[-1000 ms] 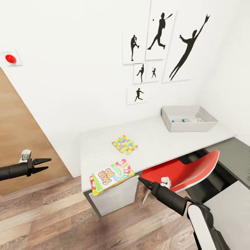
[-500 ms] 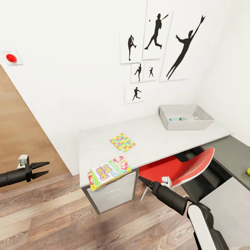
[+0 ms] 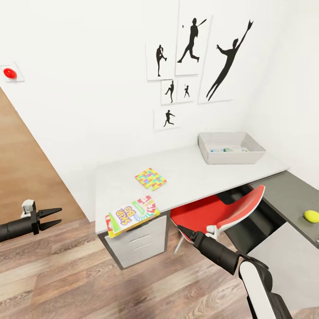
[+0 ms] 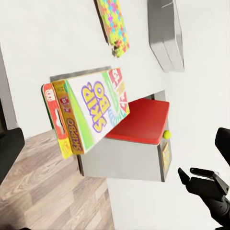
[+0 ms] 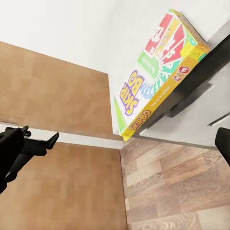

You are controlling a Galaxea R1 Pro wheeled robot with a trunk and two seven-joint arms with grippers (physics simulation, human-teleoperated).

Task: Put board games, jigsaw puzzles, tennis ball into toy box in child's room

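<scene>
The left claw [image 3: 56,216] hangs low over the floor [image 3: 66,274], well apart from the table [image 3: 190,175], its two fingers spread in a narrow V with nothing between them; the right claw [image 3: 180,229] points toward the table's near corner from just below the desktop edge, and its fingers are spread wide open and carry nothing. Both arms sit tucked and empty, which reads as a travelling pose while the robot lines up on the table, not a reach. The SKIP BO box [image 3: 132,215] lies flat on the near corner and overhangs the edge, so a claw could probably pinch it from the side. A puzzle [image 3: 150,178] lies flat nearer the middle of the top, clear of everything else, likely harder to get under. The bin [image 3: 231,148] stands at the far end by the wall, with some colourful boxes already inside, so part of the job looks done. A small yellow-green ball [image 3: 311,215] rests on the lower dark section [image 3: 288,199] to the right. A red chair [image 3: 217,217] is pushed in under the desktop between the robot and the bin, and may block a straight approach.
</scene>
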